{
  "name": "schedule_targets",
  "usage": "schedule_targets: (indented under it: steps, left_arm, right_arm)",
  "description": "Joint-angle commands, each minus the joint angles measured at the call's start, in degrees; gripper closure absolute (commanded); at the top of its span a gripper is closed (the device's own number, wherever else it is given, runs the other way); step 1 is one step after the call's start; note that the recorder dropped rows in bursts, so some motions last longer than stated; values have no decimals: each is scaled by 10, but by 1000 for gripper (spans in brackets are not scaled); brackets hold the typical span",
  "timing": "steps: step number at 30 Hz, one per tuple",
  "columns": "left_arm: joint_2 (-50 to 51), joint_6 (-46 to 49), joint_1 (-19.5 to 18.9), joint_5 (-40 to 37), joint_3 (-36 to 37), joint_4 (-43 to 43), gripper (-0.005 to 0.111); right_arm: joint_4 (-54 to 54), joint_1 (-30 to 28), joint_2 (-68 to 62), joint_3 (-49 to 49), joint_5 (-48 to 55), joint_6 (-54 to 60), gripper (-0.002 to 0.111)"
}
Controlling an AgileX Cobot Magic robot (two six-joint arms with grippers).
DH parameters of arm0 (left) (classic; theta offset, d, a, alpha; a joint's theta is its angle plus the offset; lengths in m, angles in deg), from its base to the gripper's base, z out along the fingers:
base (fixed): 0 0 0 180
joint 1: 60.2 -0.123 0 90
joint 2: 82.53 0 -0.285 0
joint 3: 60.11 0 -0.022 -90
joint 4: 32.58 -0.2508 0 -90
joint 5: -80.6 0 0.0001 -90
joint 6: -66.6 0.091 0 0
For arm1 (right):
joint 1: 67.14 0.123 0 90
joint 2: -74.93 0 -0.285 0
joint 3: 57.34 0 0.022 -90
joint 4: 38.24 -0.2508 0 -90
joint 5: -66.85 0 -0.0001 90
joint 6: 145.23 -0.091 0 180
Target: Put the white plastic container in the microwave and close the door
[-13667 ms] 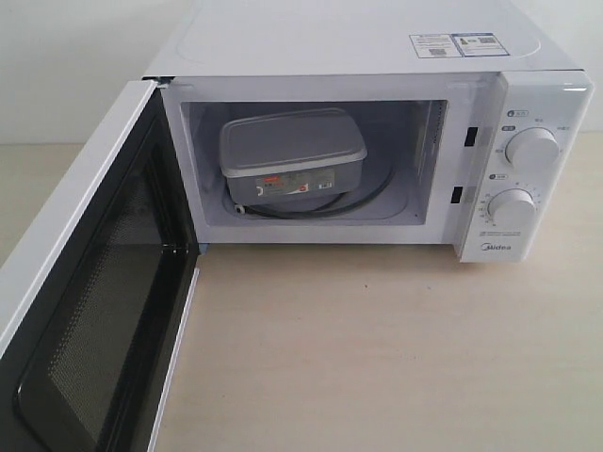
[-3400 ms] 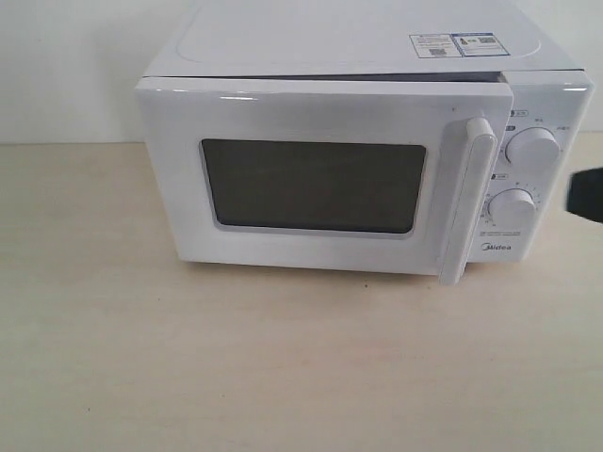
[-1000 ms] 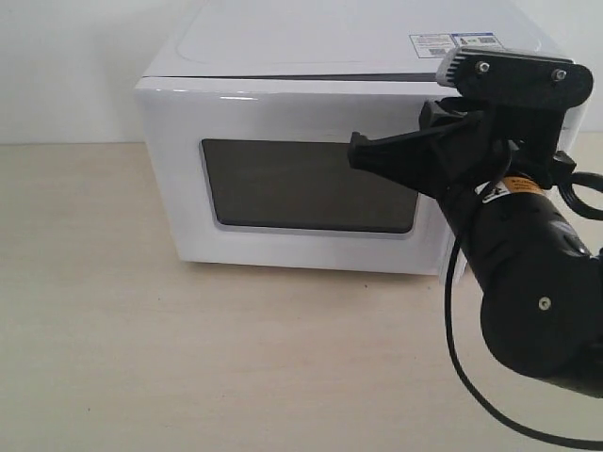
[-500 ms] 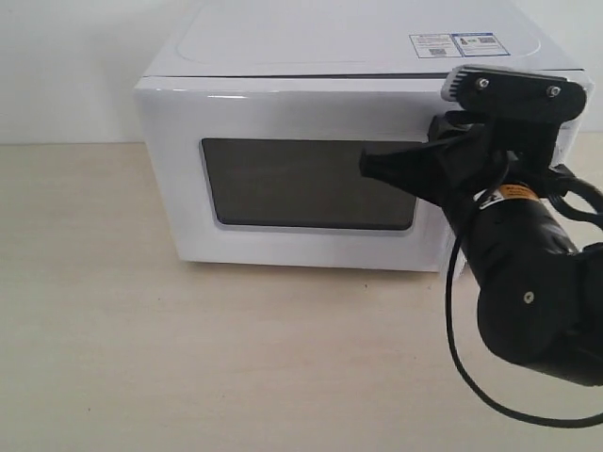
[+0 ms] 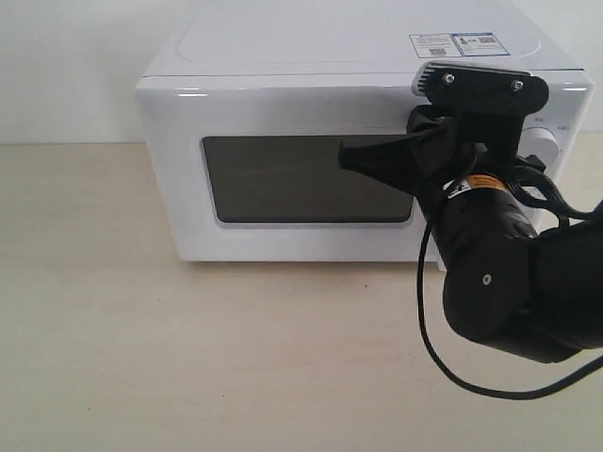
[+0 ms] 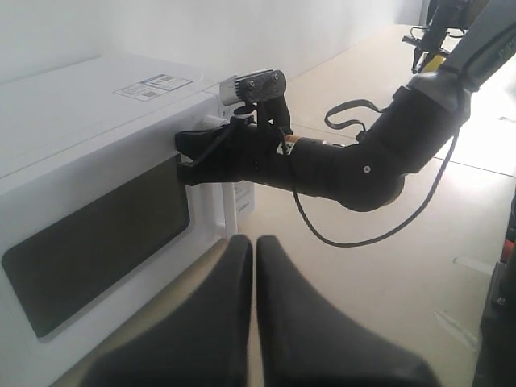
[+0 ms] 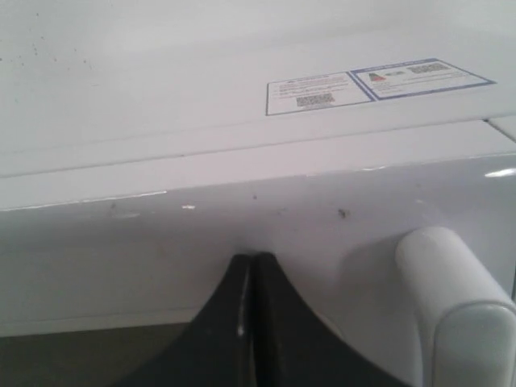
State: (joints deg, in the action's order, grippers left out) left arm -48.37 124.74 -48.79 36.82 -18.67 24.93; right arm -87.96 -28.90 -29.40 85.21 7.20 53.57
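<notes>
Pressing tips together, right claw meets upper face of door, holding nothing. Door dead ahead of tips, seemingly flush with microwave; handle, long axis vertical, just beside. Right arm nearer; left claw, likewise together, hangs well back over bench. No white plastic container in sight, likely behind dark window. Count: one microwave, one door, two claws.
</notes>
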Motion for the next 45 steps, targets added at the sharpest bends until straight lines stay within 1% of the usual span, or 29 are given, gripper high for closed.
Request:
schedule_targets:
  steps: [1,5,11,16,18,23,26,31,34,37,45]
  left_arm:
    - [-1,-4,-1,1,1,5,103]
    - [-1,-4,-1,3,1,5,103]
    - [-1,-4,-1,9,1,-14,103]
    - [-1,-4,-1,17,1,-14,103]
    - [-1,-4,-1,23,1,-13,103]
    - [-1,-6,-1,18,1,-8,103]
    - [-1,-6,-1,18,1,-8,103]
    - [-1,-6,-1,19,1,-8,103]
    - [-1,-6,-1,19,1,-8,103]
    - [-1,-6,-1,19,1,-8,103]
    - [-1,-6,-1,22,1,-8,103]
  right_arm:
    - [-3,-6,-1,9,-3,10,108]
    - [-20,-4,2,9,15,14,108]
    - [-61,-4,58,9,109,90,108]
    - [-155,0,146,9,183,223,108]
    - [-214,15,183,9,186,291,108]
    - [-356,70,286,9,182,486,108]
    - [-410,113,345,9,165,543,108]
    - [-472,185,433,9,148,582,108]
    - [-502,214,477,9,148,606,108]
    - [-502,229,502,9,150,611,108]
    - [-502,229,512,9,132,611,108]
